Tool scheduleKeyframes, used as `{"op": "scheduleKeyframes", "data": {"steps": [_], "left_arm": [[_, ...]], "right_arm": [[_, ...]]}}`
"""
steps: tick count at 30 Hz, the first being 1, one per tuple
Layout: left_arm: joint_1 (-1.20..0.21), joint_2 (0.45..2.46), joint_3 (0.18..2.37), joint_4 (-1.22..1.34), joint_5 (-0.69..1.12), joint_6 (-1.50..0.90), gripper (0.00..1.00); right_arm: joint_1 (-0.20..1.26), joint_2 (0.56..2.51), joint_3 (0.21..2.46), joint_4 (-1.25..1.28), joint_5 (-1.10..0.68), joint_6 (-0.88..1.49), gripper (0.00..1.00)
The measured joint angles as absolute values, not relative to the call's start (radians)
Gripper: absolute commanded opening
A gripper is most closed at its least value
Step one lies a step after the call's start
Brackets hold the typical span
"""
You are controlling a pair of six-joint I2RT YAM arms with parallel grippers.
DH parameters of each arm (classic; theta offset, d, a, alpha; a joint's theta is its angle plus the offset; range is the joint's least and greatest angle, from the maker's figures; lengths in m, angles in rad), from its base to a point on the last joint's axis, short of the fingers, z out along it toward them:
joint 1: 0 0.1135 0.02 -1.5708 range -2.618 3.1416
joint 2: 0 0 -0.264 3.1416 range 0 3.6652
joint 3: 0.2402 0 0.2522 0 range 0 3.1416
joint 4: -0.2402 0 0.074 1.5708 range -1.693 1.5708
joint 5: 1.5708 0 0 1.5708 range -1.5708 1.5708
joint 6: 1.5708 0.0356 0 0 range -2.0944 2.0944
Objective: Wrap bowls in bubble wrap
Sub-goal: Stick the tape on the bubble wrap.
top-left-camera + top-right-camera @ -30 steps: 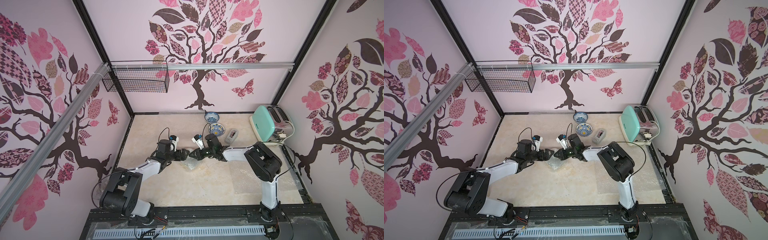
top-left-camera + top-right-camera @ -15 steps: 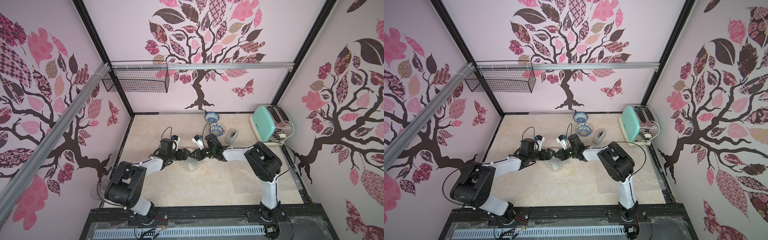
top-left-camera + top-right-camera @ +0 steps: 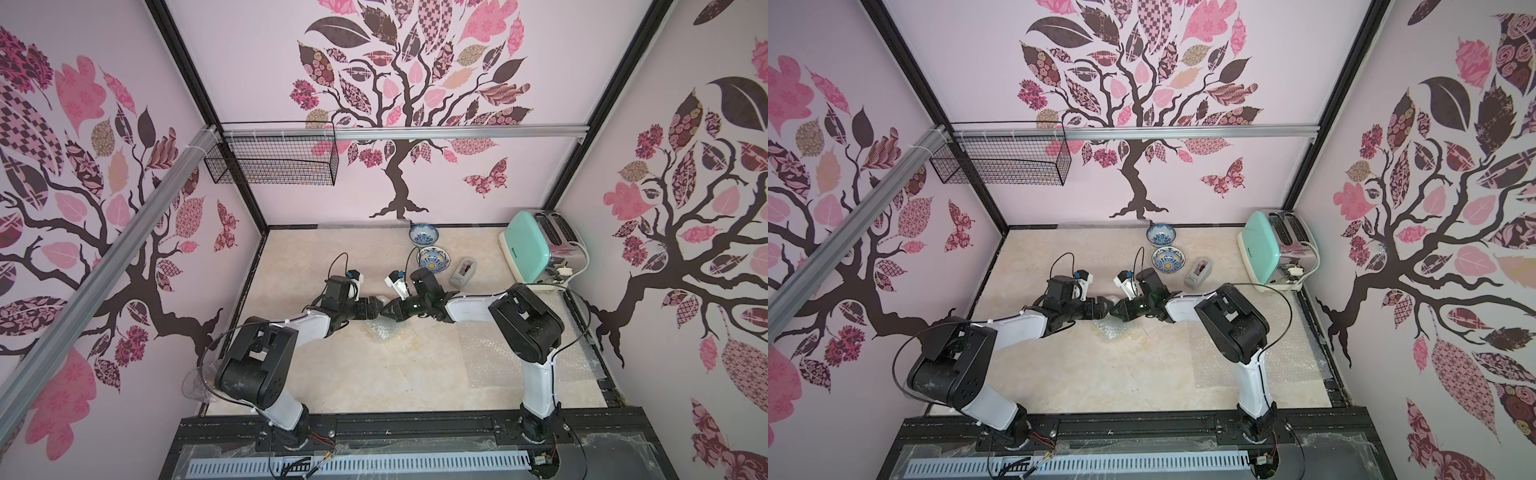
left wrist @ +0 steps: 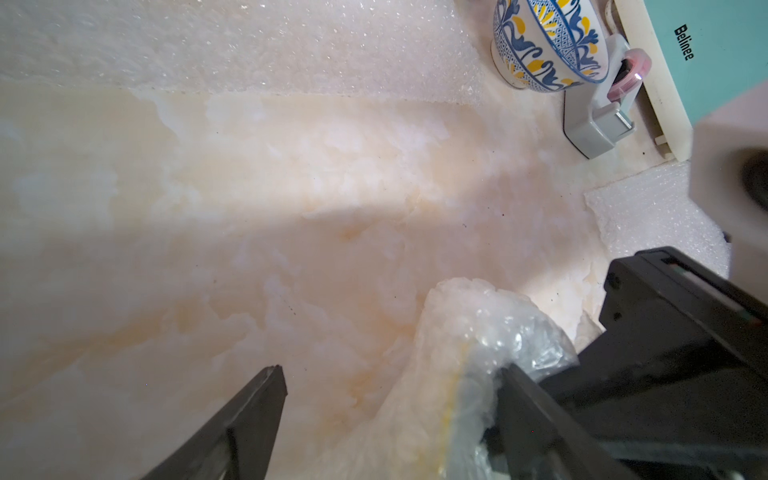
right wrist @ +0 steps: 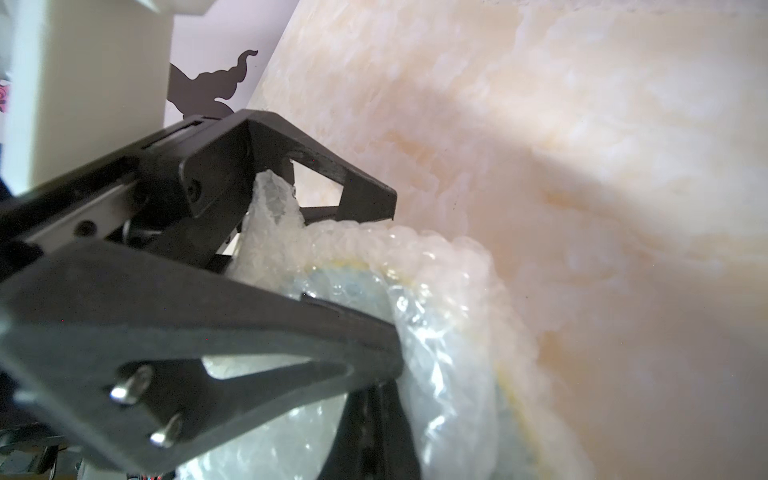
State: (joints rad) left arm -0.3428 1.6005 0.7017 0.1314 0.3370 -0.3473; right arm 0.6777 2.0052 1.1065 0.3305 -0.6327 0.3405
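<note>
- The wrapped bowl (image 3: 384, 331) sits about mid-worktop (image 3: 374, 386). Its yellowish rim shows through the bubble wrap (image 5: 449, 291) bunched around it.
- The right gripper (image 3: 390, 309) is down at the gathered wrap with its jaws close together. We cannot tell whether they pinch the sheet or have let it go.
- The left gripper (image 4: 392, 370) has its jaws wide apart, one finger right at the wrap, and holds nothing.
- Over the last second the left gripper has moved only slightly, staying close against the right gripper above the bundle, which has barely shifted.
- We read this as a handover of the fold. This bowl looks covered but unsecured.
- Near the far edge wait a blue-and-white bowl (image 3: 423, 235) and a bowl with yellow accents (image 3: 433, 258), both bare.
- A tape dispenser (image 3: 463, 273) stands just beside the latter, and a spare sheet (image 3: 498, 353) lies flat toward the right edge.
</note>
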Motion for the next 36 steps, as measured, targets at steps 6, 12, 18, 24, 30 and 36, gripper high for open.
{"op": "scheduleKeyframes", "data": {"steps": [6,12,18,24,30,36], "left_arm": [[-0.343,1.6,0.702,0.134,0.321,-0.353,0.84],[-0.343,1.6,0.701,0.128,0.318,-0.357,0.84],[-0.354,1.599,0.701,0.118,0.321,-0.358,0.84],[-0.354,1.599,0.701,0.112,0.321,-0.358,0.85],[-0.354,1.599,0.701,0.099,0.318,-0.358,0.85],[-0.354,1.589,0.699,0.088,0.315,-0.358,0.85]], "right_arm": [[0.68,1.973,1.097,0.304,-0.616,0.347,0.33],[0.68,1.934,1.085,0.276,-0.579,0.36,0.4],[0.682,1.885,1.081,0.268,-0.55,0.365,0.42],[0.686,1.835,1.074,0.25,-0.514,0.364,0.43],[0.686,1.788,1.073,0.21,-0.441,0.358,0.44],[0.686,1.781,1.073,0.197,-0.438,0.359,0.41]]}}
